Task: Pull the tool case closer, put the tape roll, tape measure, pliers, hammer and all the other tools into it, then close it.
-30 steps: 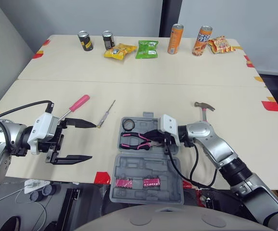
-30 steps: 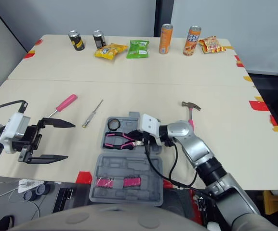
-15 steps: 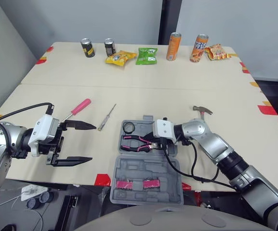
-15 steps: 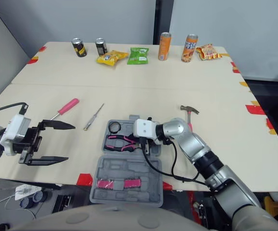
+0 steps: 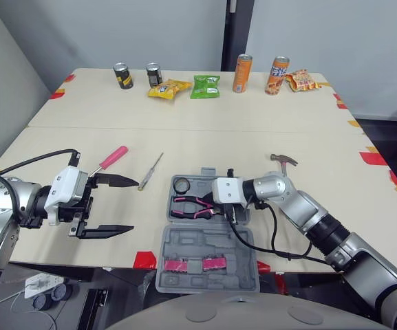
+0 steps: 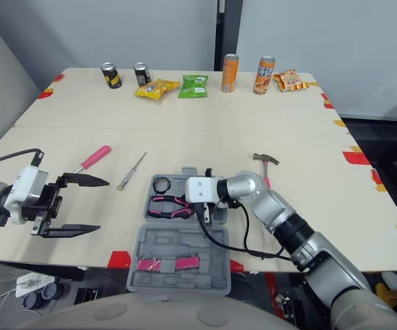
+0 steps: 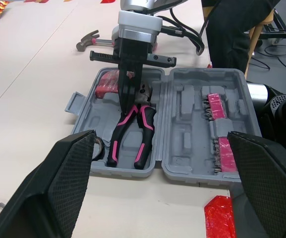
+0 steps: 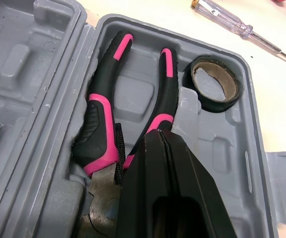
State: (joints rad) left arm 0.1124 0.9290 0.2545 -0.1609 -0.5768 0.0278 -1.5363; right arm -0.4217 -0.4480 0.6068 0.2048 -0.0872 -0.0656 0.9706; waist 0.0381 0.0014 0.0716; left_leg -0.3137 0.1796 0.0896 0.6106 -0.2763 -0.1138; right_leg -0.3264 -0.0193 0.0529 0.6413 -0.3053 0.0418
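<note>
Left eye view, left end effector [image 5: 133, 204]: spread wide, empty.
Grey plastic tool case [image 5: 205, 240]: lies open.
Right end effector [image 7: 128, 101]: fingers pressed together, tips on pink-and-black pliers [image 5: 190, 205] inside case.
Risk: off-centre push could tilt pliers, stopping closure.

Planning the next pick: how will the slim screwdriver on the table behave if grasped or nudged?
The slim screwdriver looks round, so a nudge would probably roll it. Thin metal shaft: likely stiff and light. Flat on the table, it may resist a pinch by the open left hand.
</note>
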